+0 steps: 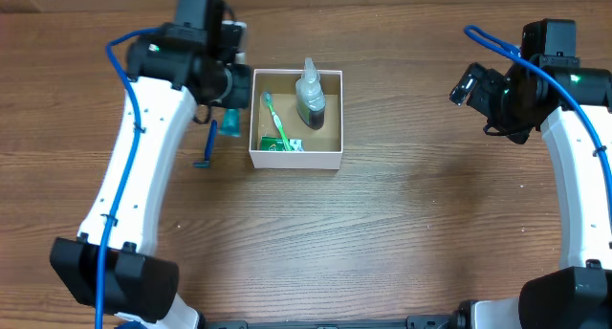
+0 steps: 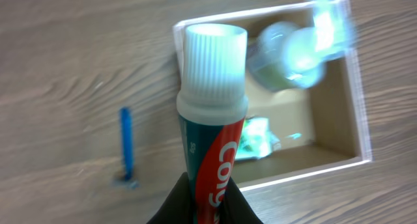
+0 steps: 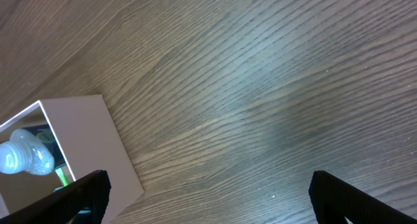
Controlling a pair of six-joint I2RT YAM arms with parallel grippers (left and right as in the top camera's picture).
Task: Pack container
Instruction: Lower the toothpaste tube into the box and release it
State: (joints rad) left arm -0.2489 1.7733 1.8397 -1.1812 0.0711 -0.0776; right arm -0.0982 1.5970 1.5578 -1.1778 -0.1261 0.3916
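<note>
The container (image 1: 296, 158) is a square white-walled box with a brown inside at the table's upper middle. In it stand a clear bottle with dark liquid (image 1: 310, 98) and lies a green toothbrush (image 1: 273, 123). My left gripper (image 2: 210, 208) is shut on a red and teal toothpaste tube (image 2: 212, 139) with a white cap, held just left of the container's left wall (image 2: 179, 45); the tube shows teal in the overhead view (image 1: 233, 121). My right gripper (image 3: 208, 198) is open and empty, raised well right of the container (image 3: 98, 139).
A blue razor (image 1: 207, 145) lies on the wooden table left of the container, below my left gripper; it also shows in the left wrist view (image 2: 127, 146). Bare wood lies between the container and my right arm (image 1: 512, 90).
</note>
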